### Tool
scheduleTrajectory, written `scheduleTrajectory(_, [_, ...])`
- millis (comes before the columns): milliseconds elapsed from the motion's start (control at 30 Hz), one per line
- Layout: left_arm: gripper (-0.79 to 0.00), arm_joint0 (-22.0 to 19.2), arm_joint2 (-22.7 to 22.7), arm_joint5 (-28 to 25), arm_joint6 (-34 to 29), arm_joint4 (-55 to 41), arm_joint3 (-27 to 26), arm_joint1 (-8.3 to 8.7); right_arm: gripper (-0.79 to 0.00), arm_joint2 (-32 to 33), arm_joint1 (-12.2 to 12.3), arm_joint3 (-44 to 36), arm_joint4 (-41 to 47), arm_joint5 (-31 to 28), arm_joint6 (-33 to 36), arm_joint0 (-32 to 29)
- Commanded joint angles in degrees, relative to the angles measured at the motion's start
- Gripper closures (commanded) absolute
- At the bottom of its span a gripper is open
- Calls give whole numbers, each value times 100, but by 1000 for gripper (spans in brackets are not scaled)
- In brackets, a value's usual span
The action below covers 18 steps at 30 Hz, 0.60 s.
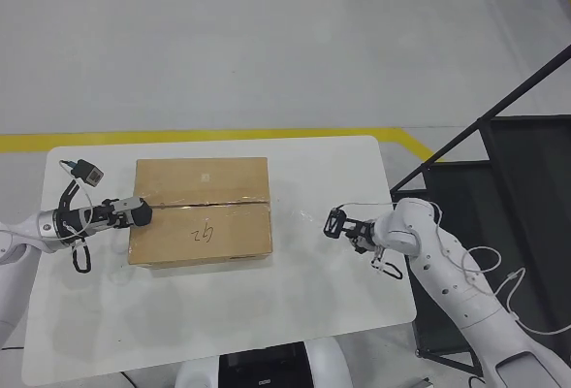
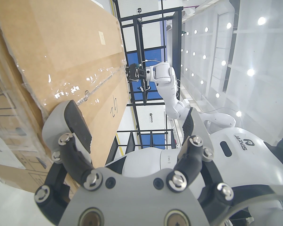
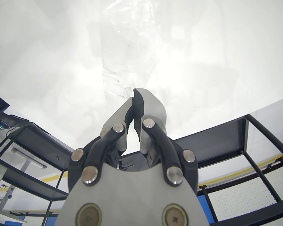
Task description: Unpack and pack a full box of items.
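A closed cardboard box point(image 1: 203, 210) with a hand-written mark on top lies on the white table point(image 1: 314, 291). Clear tape point(image 2: 94, 83) still runs along its middle seam, wrinkled and partly lifted. My left gripper point(image 1: 142, 211) is at the box's left end, level with the seam, and stands open. One of its fingers point(image 2: 73, 116) rests at the top edge of the box point(image 2: 61, 48). To the right of the box, my right gripper point(image 1: 332, 224) is shut on the end of a loose strip of clear tape point(image 3: 122, 48) over the table.
A black metal rack point(image 1: 527, 194) stands just off the table's right edge, close behind the right arm. A yellow floor line point(image 1: 169, 141) runs behind the table. Bare tabletop lies in front of the box and to its right.
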Motion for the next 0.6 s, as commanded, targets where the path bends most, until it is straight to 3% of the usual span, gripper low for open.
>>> scheduleTrajectory(0, [-785,0,0,0,0,0,0,0,0,-164,-21,36,-133,75,73,64])
scheduleTrajectory(33, [-785,0,0,0,0,0,0,0,-9,-246,-36,54,-129,69,52,98])
scheduleTrajectory(67, [-785,0,0,0,0,0,0,0,-268,-319,-50,88,-135,65,45,135])
scheduleTrajectory(100, [-785,0,0,0,0,0,0,0,-468,-396,-63,115,-183,75,56,177])
scheduleTrajectory(133, [-785,0,0,0,0,0,0,0,-779,-473,-78,143,-224,108,53,210])
scheduleTrajectory(300, [-785,0,0,0,0,0,0,0,-785,-737,-154,393,-150,272,-51,382])
scheduleTrajectory(567, [-785,0,0,0,0,0,0,0,-785,-215,-92,411,1095,512,-293,137])
